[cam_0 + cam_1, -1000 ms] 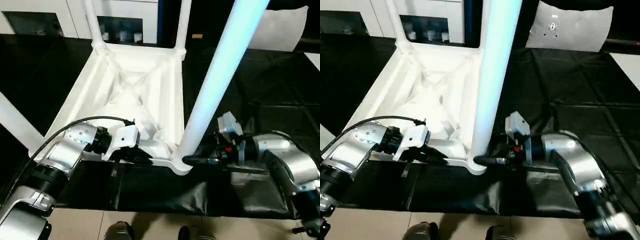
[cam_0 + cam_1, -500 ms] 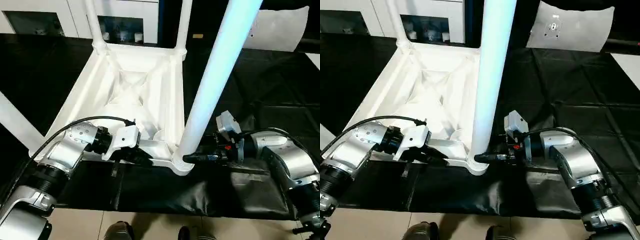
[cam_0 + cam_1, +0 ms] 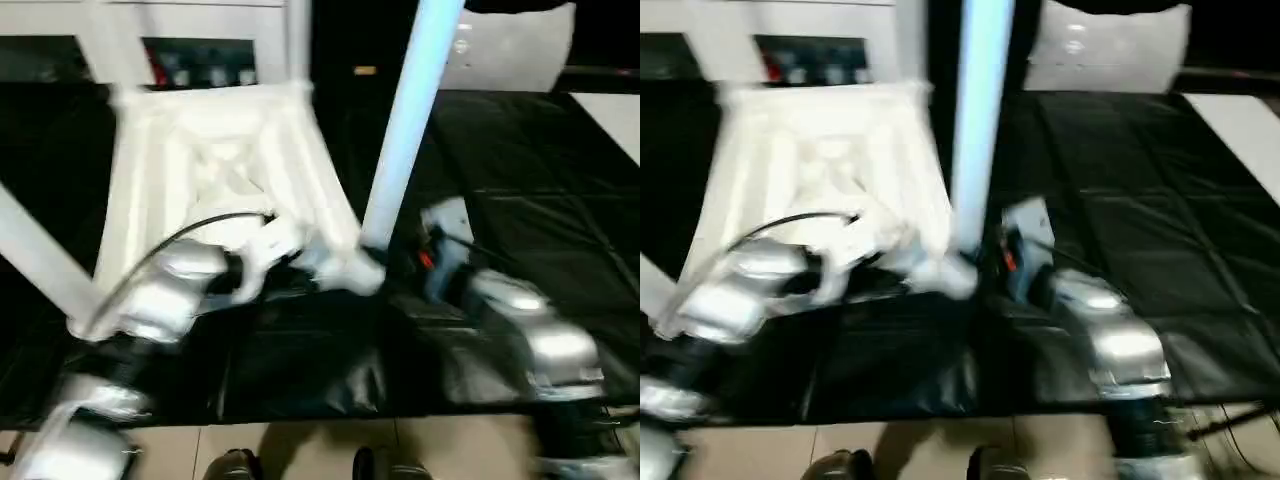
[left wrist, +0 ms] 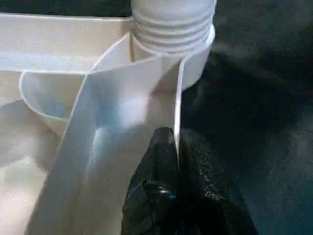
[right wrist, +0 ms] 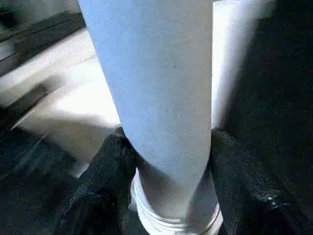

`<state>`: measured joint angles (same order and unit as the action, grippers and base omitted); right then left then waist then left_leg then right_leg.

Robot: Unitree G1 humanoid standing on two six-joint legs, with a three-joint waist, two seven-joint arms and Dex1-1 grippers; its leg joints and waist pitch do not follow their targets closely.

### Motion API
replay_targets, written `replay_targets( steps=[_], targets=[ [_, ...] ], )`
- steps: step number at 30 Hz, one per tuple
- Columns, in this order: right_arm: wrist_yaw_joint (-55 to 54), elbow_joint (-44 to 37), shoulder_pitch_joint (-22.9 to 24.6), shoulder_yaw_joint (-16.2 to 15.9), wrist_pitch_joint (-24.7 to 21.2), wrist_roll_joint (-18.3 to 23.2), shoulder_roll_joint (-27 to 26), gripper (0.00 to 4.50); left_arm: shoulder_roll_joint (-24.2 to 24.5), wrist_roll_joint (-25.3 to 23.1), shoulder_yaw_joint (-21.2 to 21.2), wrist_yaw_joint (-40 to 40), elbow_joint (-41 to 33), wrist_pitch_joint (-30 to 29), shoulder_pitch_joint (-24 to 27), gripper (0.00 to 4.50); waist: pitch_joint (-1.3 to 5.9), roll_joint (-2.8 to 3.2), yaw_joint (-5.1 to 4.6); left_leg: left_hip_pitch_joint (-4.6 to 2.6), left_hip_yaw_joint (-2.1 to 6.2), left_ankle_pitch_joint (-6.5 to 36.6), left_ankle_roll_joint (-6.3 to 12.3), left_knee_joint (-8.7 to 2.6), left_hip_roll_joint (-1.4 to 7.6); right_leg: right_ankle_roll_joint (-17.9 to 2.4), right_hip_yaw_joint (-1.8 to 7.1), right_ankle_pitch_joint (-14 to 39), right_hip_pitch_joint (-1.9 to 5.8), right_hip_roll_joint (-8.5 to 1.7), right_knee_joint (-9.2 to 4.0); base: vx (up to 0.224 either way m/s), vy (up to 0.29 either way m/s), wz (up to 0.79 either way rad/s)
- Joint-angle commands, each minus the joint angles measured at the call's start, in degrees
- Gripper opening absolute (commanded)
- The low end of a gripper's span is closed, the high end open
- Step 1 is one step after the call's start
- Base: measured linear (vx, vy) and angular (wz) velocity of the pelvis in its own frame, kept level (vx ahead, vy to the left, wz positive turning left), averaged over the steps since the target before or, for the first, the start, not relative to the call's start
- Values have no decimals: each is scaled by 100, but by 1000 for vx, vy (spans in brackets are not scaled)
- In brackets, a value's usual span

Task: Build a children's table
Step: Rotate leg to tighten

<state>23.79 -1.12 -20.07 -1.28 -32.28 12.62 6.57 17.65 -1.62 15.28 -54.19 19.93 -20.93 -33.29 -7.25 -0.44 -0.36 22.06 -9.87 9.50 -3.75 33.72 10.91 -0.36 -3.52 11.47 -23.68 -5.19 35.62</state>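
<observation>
black sheeting (image 3: 520, 160) covers the floor before a white cabinet (image 3: 200, 30).

we count one upturned tabletop (image 3: 200, 170) and four legs. our left gripper (image 4: 176, 147) pinches its rim wall; our right gripper (image 5: 166, 142) clasps the nearest leg (image 5: 151, 88) at its socket. shoes (image 3: 300, 468) show below.

tabletop (image 3: 820, 170) upside down on black sheet (image 3: 1120, 200) | leg (image 3: 980, 120) upright at near corner
</observation>
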Motion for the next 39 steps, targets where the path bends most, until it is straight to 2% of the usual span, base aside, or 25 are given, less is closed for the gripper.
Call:
replay_targets(
  steps=[1,2,5,6,9,12,13,15,16,17,19,20,21,24,26,29,30,32,33,35,36,39],
  targets=[
    [-194,-60,-115,-664,-307,197,-545,195,-537,153,215,471,-299,-146,-171,0,317,6,16,-72,103,1786,-181,-496,140,-822,256,2373,198,-265,-590,0,0,0],
    [-643,7,-208,-622,-295,129,-894,195,-785,69,199,757,-279,-230,-223,0,303,8,-2,-81,81,1746,-127,-501,149,-857,268,2127,173,-250,-596,0,0,0],
    [-833,-16,-210,-601,-204,60,-1012,195,-953,-13,153,977,-241,-245,-244,0,331,15,-3,-80,60,1508,-11,-499,155,-955,266,1534,208,-225,-575,0,0,0],
    [-708,-67,-164,-563,-119,122,-917,251,-904,-61,167,960,-226,-211,-234,0,330,-8,-2,-69,41,1387,61,-491,146,-988,276,1302,218,-226,-568,0,0,0],
    [-476,-204,-52,-447,-108,96,-767,271,-769,-155,171,913,-244,-253,-185,0,343,2,10,-50,25,1074,194,-471,140,-1074,282,848,251,-224,-528,0,0,0],
    [-115,-332,76,-239,-71,224,-404,310,-471,-204,178,729,-197,-62,-124,0,337,3,48,-51,6,855,362,-459,143,-1196,287,458,279,-224,-496,0,0,0],
    [-95,-336,81,-232,-67,231,-385,310,-457,-205,180,717,-194,-48,-122,0,338,-2,52,-50,6,829,394,-460,143,-1235,279,445,286,-222,-495,0,0,0],
    [665,-281,190,-242,346,179,329,346,-105,-205,199,313,-163,305,-51,0,332,-6,74,-53,12,873,421,-461,148,-1229,270,534,300,-228,-515,0,0,0],
    [856,-243,208,-228,458,182,488,353,-28,-190,197,200,-164,348,-29,0,326,0,81,-66,0,896,457,-458,156,-1238,280,518,300,-229,-512,0,0,0],
    [1019,-171,200,-176,526,190,642,353,66,-190,204,74,-143,456,-14,0,323,-21,69,-54,-4,877,477,-458,161,-1251,283,489,302,-229,-505,0,0,0],
    [1404,-13,155,-134,731,159,977,357,273,-118,255,-320,-131,737,34,0,313,-4,52,-43,13,947,459,-469,170,-1318,266,632,297,-242,-507,0,0,0],
    [1548,31,141,-143,822,143,1088,377,337,-96,273,-423,-135,761,50,0,309,-7,51,-57,2,997,452,-469,174,-1332,269,672,285,-237,-517,0,0,0],
    [1967,135,82,-135,970,184,1352,396,492,22,299,-816,-99,1124,80,0,303,-19,60,-71,-1,1057,462,-462,177,-1367,276,740,277,-248,-527,0,0,0],
    [2594,253,8,-126,1184,321,1621,396,700,77,380,-1202,-57,1303,87,0,300,1,81,-96,-16,973,528,-460,200,-1482,289,566,257,-246,-501,0,0,0],
    [2827,289,-10,-163,1275,357,1725,396,772,111,420,-1365,-48,1379,95,0,297,-4,88,-92,-17,909,553,-463,205,-1522,287,479,270,-243,-484,0,0,0],
    [3727,462,-87,-293,1382,608,2045,396,991,262,554,-1998,-46,1716,133,0,321,-8,113,-105,-23,691,693,-445,215,-1675,281,116,286,-242,-435,0,0,0],
    [4098,568,-141,-361,1381,707,2171,396,1061,319,604,-2234,-28,1859,133,0,317,-28,125,-97,-31,638,779,-436,210,-1735,279,-9,292,-244,-423,0,0,0],
    [4495,719,-237,-464,1352,771,2297,360,1133,341,677,-2455,-19,2014,119,0,319,-36,149,-96,-39,551,855,-424,214,-1783,283,-130,289,-257,-404,0,0,0],
    [4712,840,-322,-526,1353,775,2341,360,1170,332,718,-2562,-6,2113,105,0,323,-24,173,-108,-45,534,877,-422,223,-1806,281,-124,286,-255,-398,0,0,0],
    [4936,986,-426,-595,1347,772,2379,341,1199,329,751,-2682,8,2188,91,0,304,-31,196,-109,-56,597,854,-432,237,-1803,277,46,272,-257,-406,0,0,0],
    [4996,1030,-458,-615,1352,767,2389,316,1205,327,758,-2712,9,2202,87,0,304,-48,212,-120,-60,616,804,-434,248,-1802,280,136,265,-262,-408,0,0,0],
    [5166,1153,-549,-663,1374,769,2404,310,1227,331,781,-2785,-3,2233,78,0,301,-43,224,-120,-58,682,747,-439,252,-1790,281,254,261,-269,-411,0,0,0]
  ],
)
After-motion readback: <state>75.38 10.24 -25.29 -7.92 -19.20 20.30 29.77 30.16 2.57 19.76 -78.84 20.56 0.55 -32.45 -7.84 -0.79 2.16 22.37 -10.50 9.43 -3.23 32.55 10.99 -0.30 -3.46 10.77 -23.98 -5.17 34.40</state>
